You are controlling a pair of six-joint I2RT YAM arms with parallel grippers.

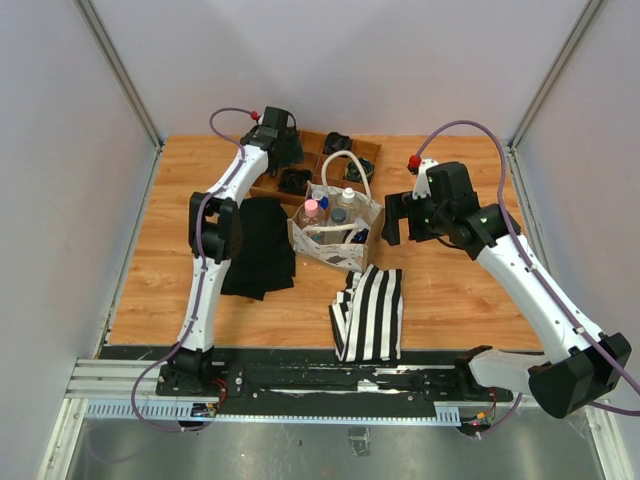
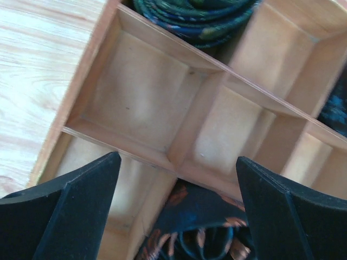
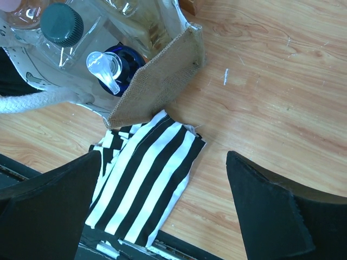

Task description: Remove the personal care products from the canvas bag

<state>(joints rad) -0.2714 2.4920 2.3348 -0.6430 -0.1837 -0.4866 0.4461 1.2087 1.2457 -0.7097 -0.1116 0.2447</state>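
The beige canvas bag with white rope handles stands mid-table, holding several small bottles: one with a pink cap, one with a dark cap, one with a white cap. The right wrist view shows the bag's corner, a dark green cap and a clear pump top inside. My right gripper is open and empty, just right of the bag; it also shows in the right wrist view. My left gripper is open and empty over the wooden tray.
A brown wooden compartment tray with small dark rolled-up cloths stands behind the bag. A black cloth lies left of the bag. A black-and-white striped cloth lies in front, also in the right wrist view.
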